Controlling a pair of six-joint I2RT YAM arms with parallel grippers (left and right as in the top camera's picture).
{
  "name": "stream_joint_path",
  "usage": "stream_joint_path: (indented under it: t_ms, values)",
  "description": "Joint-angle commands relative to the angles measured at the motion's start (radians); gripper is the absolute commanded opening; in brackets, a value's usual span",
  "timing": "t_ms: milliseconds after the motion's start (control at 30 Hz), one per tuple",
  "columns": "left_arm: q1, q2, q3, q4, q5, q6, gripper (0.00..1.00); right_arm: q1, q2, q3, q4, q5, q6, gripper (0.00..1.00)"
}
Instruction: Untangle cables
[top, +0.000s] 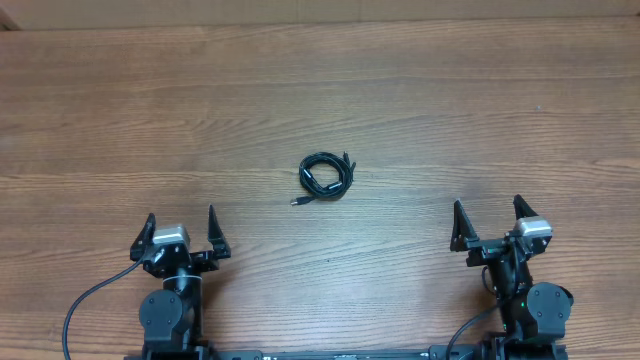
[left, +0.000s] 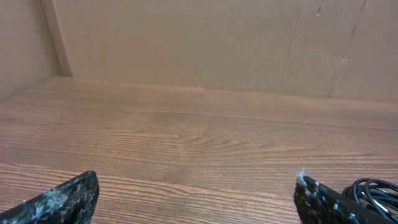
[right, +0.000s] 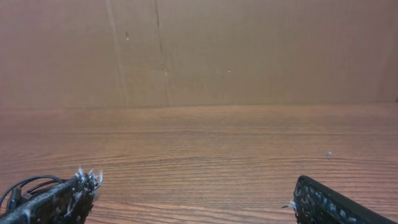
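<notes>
The cables (top: 326, 176) lie as one small coiled black bundle at the middle of the wooden table, with a plug end sticking out at its lower left. My left gripper (top: 180, 228) is open and empty, below and left of the bundle. My right gripper (top: 489, 222) is open and empty, below and right of it. In the left wrist view the bundle (left: 373, 190) peeks out behind the right finger of the open left gripper (left: 196, 194). In the right wrist view the bundle (right: 25, 186) shows behind the left finger of the open right gripper (right: 194, 193).
The wooden table (top: 320, 90) stretches far around the bundle. A cardboard wall (left: 205, 43) stands along the far edge, also in the right wrist view (right: 249, 50). A thick black arm cable (top: 80, 305) loops at the lower left.
</notes>
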Motion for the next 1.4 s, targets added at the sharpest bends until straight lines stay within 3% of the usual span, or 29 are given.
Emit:
stream_joint_path:
  t_ms: [0,1367]
  values:
    - [0.005,-0.009,-0.003,0.000,-0.003,0.008,1.00,-0.002,-0.009,-0.010,0.003,0.014,-0.004,1.00]
    - [0.005,-0.009,-0.003,0.000,0.006,-0.010,1.00,-0.002,-0.009,-0.010,0.003,0.014,-0.004,1.00]
